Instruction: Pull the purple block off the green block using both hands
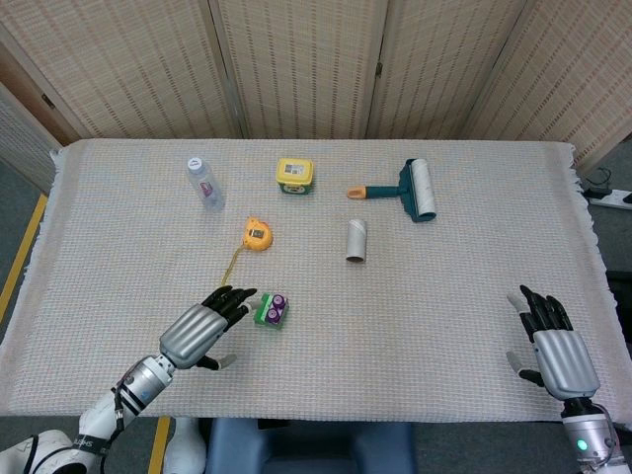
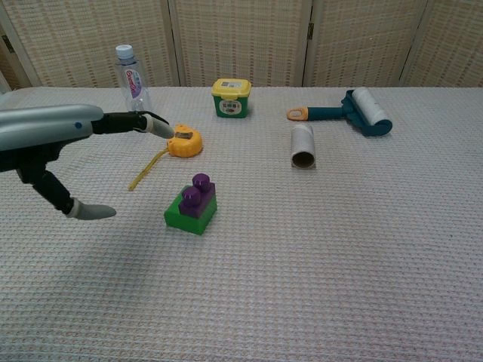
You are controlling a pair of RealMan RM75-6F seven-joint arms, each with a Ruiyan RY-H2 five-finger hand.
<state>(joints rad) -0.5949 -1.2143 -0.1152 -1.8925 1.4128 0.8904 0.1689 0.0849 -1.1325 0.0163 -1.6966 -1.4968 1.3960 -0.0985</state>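
Left hand over the near-left part of the table, fingers spread and extended, thumb hanging below, holding nothing. Fingertips point toward 1 o'clock in the head view. Just beside them, at about 2 o'clock from the hand and not touching, sits the green block with the purple block seated on top, two studs up. In the chest view the left hand comes in from 9 o'clock, fingers above the cloth, thumb lower, the stacked blocks off at 5 o'clock from the fingertips.

Right hand at the near-right corner, well apart from the blocks, fingers apart and upright, empty; the chest view does not show it.

Farther out from the blocks: yellow tape measure at 12 o'clock, tape pulled out; cardboard tube at 1 o'clock; water bottle at 11 o'clock; yellow-lidded tub; lint roller.
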